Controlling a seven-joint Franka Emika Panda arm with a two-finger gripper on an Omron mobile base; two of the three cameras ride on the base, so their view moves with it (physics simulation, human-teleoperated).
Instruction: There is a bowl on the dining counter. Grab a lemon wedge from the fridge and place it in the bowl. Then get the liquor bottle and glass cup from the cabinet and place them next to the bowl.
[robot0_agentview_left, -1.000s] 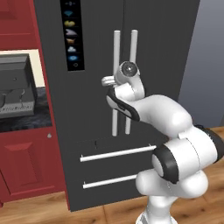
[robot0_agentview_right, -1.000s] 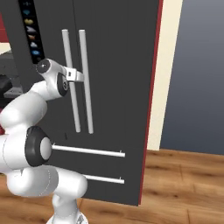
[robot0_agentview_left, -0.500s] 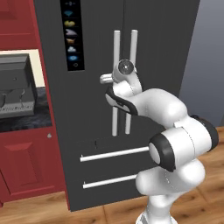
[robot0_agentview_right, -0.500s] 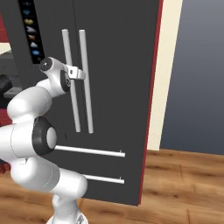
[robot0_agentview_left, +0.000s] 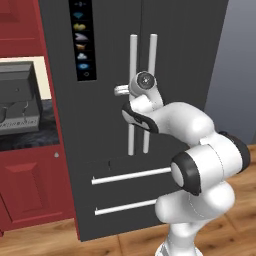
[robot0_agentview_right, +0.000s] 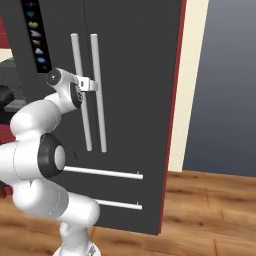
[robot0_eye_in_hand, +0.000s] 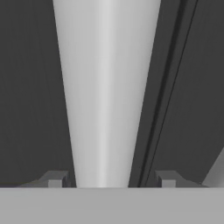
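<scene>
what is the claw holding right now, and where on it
Nothing gripped yet. The claw straddles the fridge's left door handle, with a finger on each side and gaps remaining.

the fridge (robot0_agentview_left: 170, 60) stands straight ahead, doors shut, two upright bar handles side by side at the door seam. the gripper (robot0_agentview_right: 88, 84) sits at the left handle (robot0_agentview_left: 133, 55), about its mid-height; in the hand view that handle (robot0_eye_in_hand: 104, 92) runs from twelve to six o'clock between the fingertips (robot0_eye_in_hand: 56, 178), the seam just at its three o'clock side. two drawer handles (robot0_agentview_left: 131, 175) lie across below, one above the other. the icon panel (robot0_agentview_left: 82, 40) sits at ten o'clock. a counter (robot0_agentview_left: 25, 131) lies left of the fridge.
</scene>
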